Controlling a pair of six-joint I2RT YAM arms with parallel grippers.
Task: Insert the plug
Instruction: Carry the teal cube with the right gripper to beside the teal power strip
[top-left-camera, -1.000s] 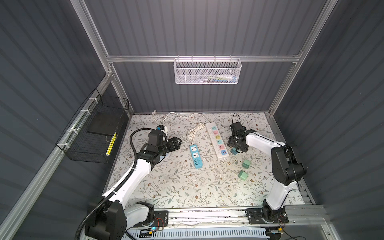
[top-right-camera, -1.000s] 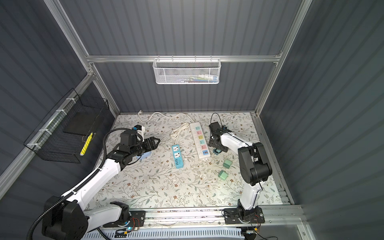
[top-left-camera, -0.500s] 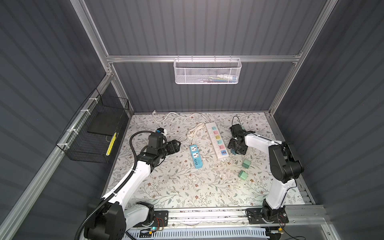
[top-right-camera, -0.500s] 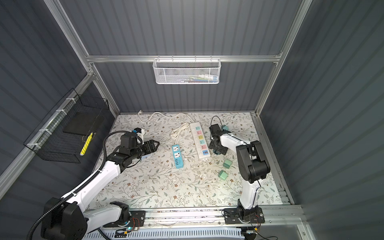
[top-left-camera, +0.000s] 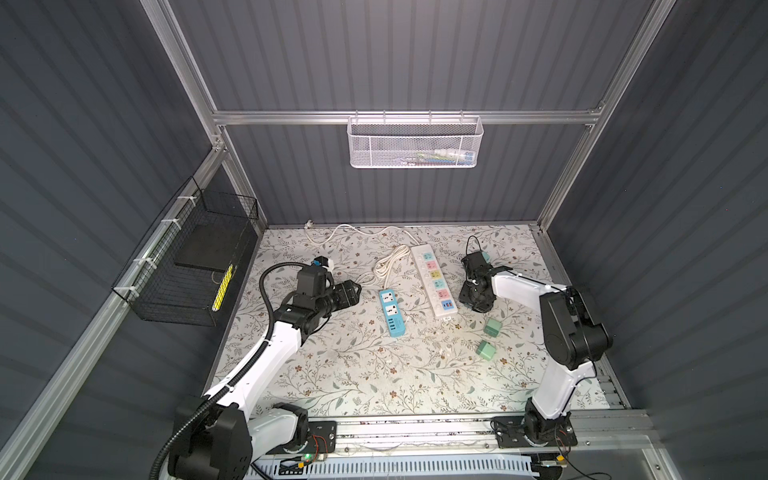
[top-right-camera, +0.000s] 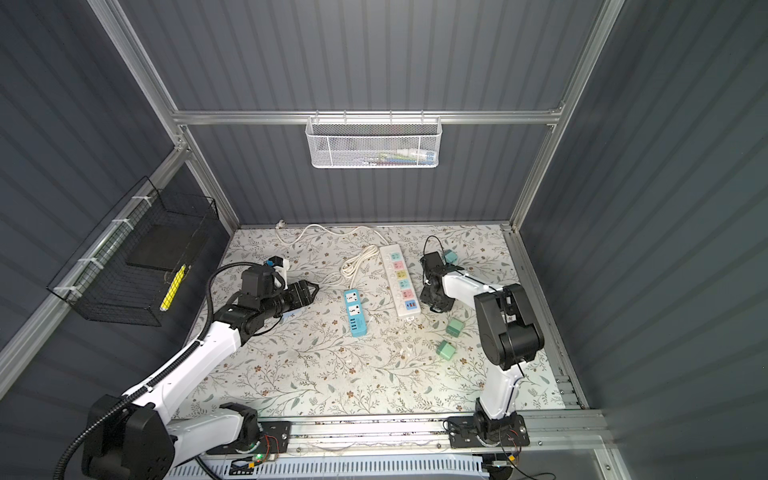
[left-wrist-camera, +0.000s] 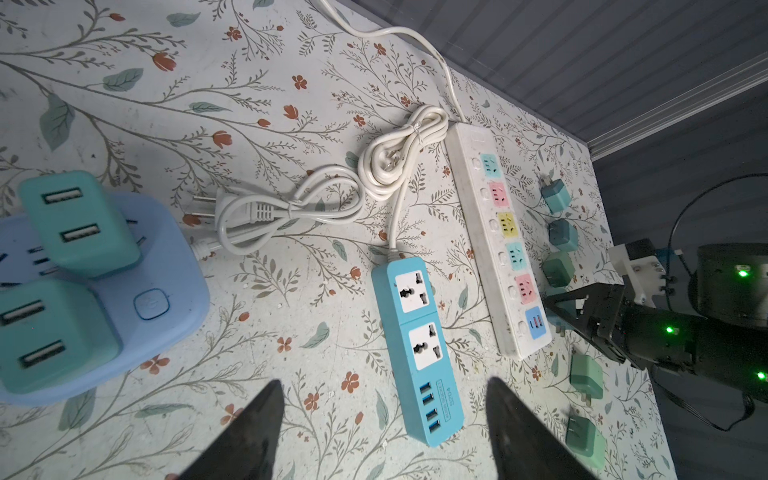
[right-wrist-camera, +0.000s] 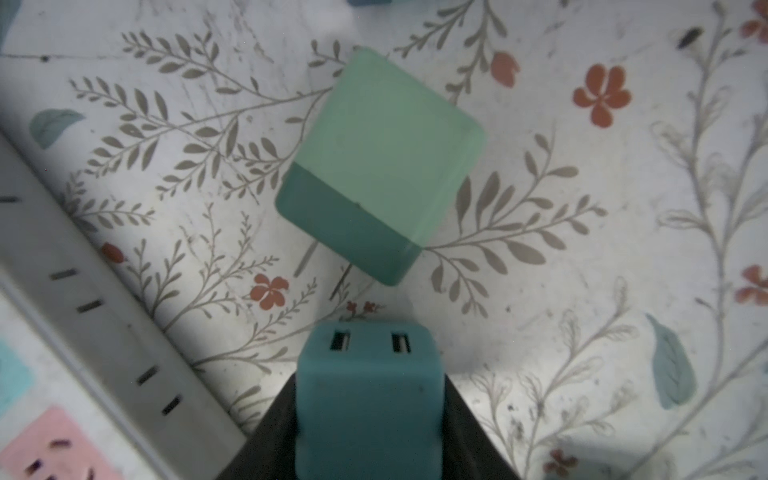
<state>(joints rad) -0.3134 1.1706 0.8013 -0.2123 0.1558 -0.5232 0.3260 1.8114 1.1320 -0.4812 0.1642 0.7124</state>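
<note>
Dark grey ribbed walls on an aluminium frame enclose a table (top-left-camera: 374, 374) covered in a floral sheet. A white mesh basket (top-left-camera: 415, 141) hangs from the rear rail; a few coloured items lie at one end of it, too small to name. On the left wall a black wire basket (top-left-camera: 183, 266) holds a dark flat slab (top-left-camera: 208, 249) and a yellow strip-like object (top-left-camera: 222, 286).

The right pincer (top-left-camera: 476, 301) sits low just beside the near end of the white power strip (top-left-camera: 434, 282), clenched on a teal charger plug (right-wrist-camera: 368, 399). The plug's two USB ports show in the right wrist view, and it is in no socket. A mint charger (right-wrist-camera: 386, 158) lies on the table just ahead of it, prongs pointing back toward the plug.

The left pincer (left-wrist-camera: 384, 381) hangs released, its fingers (left-wrist-camera: 249, 436) wide apart, near the blue power strip (left-wrist-camera: 417, 353). In the left wrist view a pale blue socket hub (left-wrist-camera: 166, 266) carries two teal chargers (left-wrist-camera: 79, 224) plugged in.
</note>
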